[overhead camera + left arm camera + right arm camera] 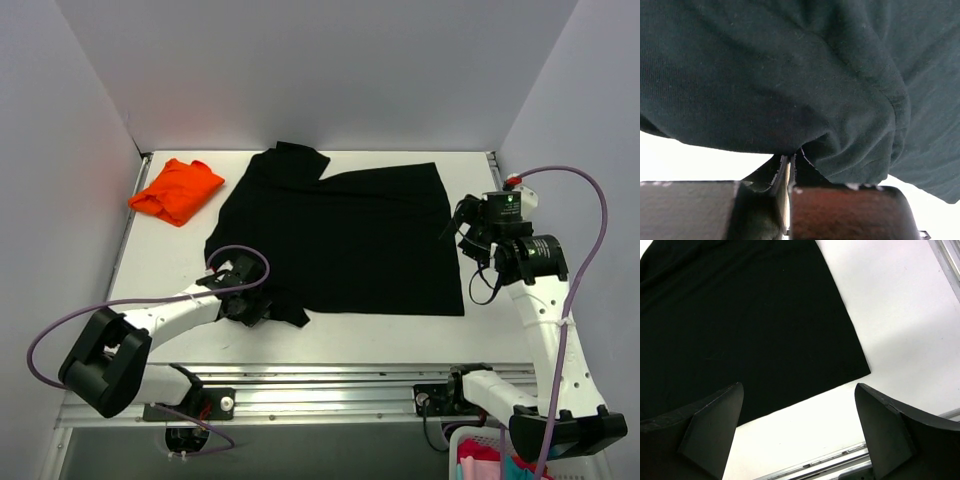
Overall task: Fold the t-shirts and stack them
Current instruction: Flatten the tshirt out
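We held the black t-shirt (345,235) by its near-left corner.
Our left gripper (248,303) was clamped on that cloth, while our right gripper (462,228) hung wide open at the shirt's right edge. We judged a low, even carry best. Only the left wrist view showed the pinch, and only the overhead view showed the orange t-shirt (177,190), lying apart off the far-left corner.

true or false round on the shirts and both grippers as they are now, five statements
1. The left gripper is shut on the black t-shirt. True.
2. The orange t-shirt lies on top of the black one. False: it lies apart, at the table's far left.
3. The right gripper is open. True.
4. The right gripper holds cloth. False: it holds nothing, beside the middle of the black t-shirt's right edge.
5. The black t-shirt is folded into a small square. False: it lies mostly spread out.
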`<state>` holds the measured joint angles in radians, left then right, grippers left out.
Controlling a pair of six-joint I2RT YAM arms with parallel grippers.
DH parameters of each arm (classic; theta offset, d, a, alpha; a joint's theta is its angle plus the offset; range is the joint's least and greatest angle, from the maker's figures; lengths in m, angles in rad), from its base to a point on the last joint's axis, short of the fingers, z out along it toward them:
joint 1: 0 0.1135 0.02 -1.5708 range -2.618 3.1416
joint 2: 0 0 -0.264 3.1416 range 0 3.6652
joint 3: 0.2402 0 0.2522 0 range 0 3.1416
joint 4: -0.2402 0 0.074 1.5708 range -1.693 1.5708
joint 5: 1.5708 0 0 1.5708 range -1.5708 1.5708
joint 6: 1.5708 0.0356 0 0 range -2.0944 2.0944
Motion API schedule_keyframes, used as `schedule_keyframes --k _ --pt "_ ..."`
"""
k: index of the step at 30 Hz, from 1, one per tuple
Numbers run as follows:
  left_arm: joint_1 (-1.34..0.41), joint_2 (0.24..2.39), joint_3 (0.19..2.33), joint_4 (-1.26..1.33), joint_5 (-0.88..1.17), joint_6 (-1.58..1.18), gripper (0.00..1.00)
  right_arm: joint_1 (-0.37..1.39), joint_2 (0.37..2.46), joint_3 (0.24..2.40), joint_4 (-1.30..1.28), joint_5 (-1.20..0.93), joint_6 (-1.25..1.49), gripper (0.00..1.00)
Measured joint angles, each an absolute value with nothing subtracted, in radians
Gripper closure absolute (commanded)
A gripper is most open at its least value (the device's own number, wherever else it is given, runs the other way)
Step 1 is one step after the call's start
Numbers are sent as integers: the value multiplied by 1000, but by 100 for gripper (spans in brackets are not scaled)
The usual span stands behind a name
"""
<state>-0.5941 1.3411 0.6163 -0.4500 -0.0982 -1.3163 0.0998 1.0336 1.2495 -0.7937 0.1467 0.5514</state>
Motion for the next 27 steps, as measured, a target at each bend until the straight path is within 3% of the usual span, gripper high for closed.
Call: schedule_keyframes --k 11,21,27 --pt "-594 1307 726 -568 -153 -1238 98 100 1061 1249 -807 148 540 10" --pt "-585 1061 766 -720 -159 -1214 98 63 1028 931 -870 23 551 6" --pt "-584 1032 737 -776 -132 -1218 98 25 1007 897 -903 -33 591 6"
